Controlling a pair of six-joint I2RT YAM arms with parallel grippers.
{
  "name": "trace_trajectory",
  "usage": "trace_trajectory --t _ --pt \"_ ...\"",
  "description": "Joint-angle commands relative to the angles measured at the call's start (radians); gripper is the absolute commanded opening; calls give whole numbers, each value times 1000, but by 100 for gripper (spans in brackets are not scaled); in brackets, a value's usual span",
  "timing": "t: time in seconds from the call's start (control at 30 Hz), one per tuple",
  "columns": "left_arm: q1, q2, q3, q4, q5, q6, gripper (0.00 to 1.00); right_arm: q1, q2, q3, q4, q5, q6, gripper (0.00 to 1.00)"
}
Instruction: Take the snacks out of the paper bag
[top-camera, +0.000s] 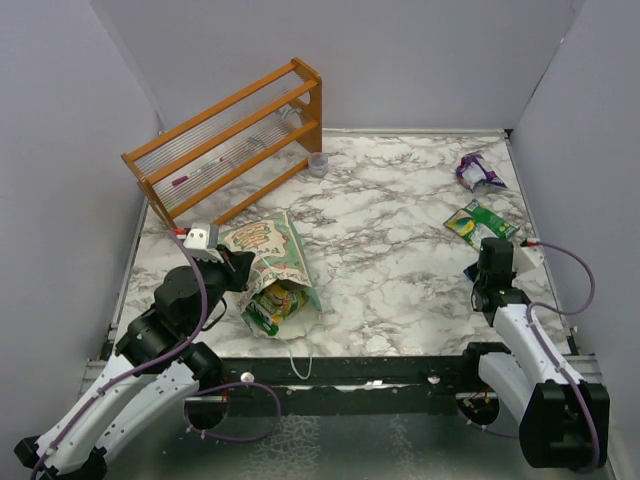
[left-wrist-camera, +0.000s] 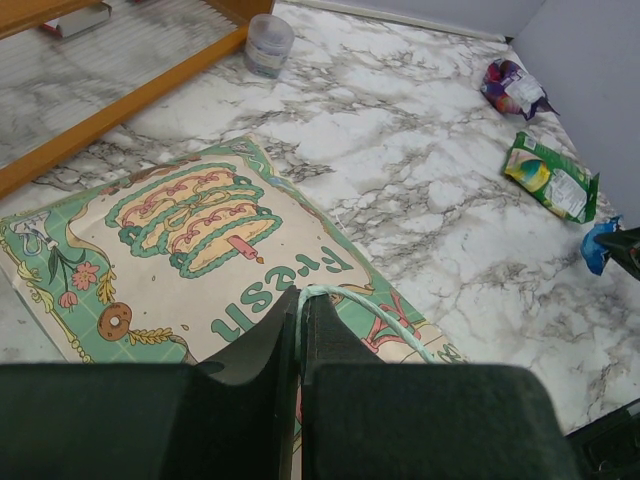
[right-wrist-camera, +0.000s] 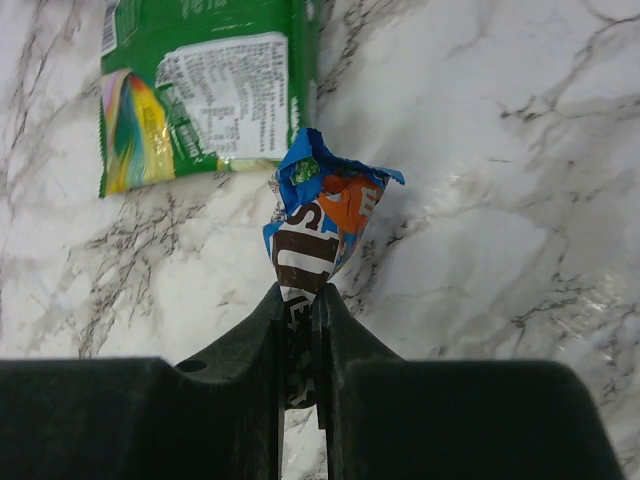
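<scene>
The right tool (right-wrist-camera: 300, 300) pinches the blue packet (right-wrist-camera: 325, 215), probably light, crinkly and slippery foil, by its lower end, just short of the green packet (right-wrist-camera: 200, 90) on the counter (right-wrist-camera: 500, 200), while the left tool (left-wrist-camera: 300, 305) is clamped on the floppy paper bag (left-wrist-camera: 190, 230) by its cord handle (left-wrist-camera: 370, 315).

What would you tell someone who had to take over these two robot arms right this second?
Left gripper: shut on the paper bag by its thin handle; the bag lies on its side, mouth toward the arms.
Right gripper: shut on a blue packet, close to the green packet.
Done: the purple packet and the green packet lie out on the table, at the right.
Left: set the blue packet down, then fetch the green-yellow packet showing in the bag's mouth. Whether more lie deeper inside cannot be seen.
</scene>
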Motion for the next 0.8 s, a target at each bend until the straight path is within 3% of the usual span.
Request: trace_trajectory --t 0.0,0.37,0.47,0.57,0.67,0.77 --pt "1 0 5 16 10 4 0 -35 -69 -21 8 135 59 9" --pt "0 -25 2 14 1 1 0 -176 91 23 -17 61 183 14" --pt "-2 -25 2 15 1 1 0 -177 80 18 -20 71 189 42" --pt "-3 -24 4 13 2 -1 0 -176 41 -10 36 22 142 58" --pt "-5 -23 2 13 1 -1 0 -176 -5 -7 14 -39 128 67" --pt "-5 -21 2 14 1 0 0 -176 -75 9 -3 -131 86 87"
